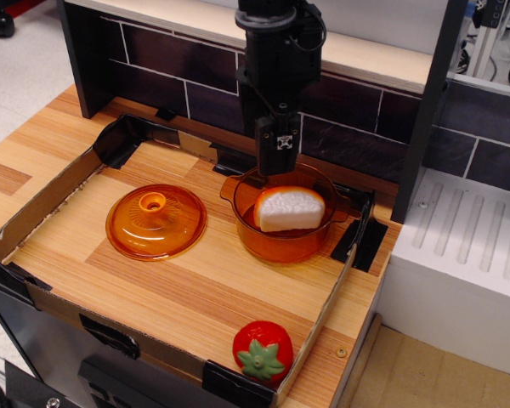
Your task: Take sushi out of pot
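Note:
The sushi [289, 209], a half-round white rice piece with an orange top, lies inside the transparent amber pot [288, 240] at the right of the wooden tray. My black gripper [276, 167] hangs straight down over the pot's back rim, just behind and above the sushi. Its fingers look close together with nothing between them, though the view does not show the gap clearly.
The domed orange lid [155, 221] with a knob lies left of the pot. A red strawberry [263, 350] with green leaves sits at the tray's front right corner. Low cardboard walls [34, 206] edge the tray. A dark tiled wall [348, 119] rises behind, a white drainer [472, 255] stands to the right.

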Available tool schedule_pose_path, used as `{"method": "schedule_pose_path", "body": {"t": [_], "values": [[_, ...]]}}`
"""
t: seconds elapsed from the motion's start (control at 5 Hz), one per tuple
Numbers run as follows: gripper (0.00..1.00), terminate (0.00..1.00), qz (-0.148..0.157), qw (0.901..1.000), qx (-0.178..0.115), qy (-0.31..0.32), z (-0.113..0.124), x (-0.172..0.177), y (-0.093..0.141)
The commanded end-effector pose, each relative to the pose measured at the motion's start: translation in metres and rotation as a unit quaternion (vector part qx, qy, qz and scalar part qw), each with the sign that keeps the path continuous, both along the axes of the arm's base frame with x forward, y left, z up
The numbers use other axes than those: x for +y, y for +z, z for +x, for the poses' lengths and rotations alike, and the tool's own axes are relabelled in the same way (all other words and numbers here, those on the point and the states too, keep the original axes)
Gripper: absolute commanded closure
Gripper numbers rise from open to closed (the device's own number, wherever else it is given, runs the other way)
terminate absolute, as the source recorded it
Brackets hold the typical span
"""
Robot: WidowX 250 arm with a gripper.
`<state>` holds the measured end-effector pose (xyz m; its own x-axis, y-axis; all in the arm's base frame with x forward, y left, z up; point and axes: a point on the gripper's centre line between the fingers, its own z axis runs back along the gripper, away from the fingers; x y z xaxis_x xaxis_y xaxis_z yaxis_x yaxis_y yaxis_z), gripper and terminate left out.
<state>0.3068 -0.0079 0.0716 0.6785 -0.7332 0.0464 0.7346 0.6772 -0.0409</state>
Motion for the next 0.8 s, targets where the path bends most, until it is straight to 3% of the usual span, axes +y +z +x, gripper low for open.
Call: {"method": "schedule_pose_path", "body": {"t": [0.0,0.6], "values": [[0.00,0.00,0.006,1.0000,-0.003,-0.007,-0.003,-0.013,-0.011],[0.00,0.00,0.013,0.9999,0.001,0.001,-0.004,-0.021,-0.037]]}}
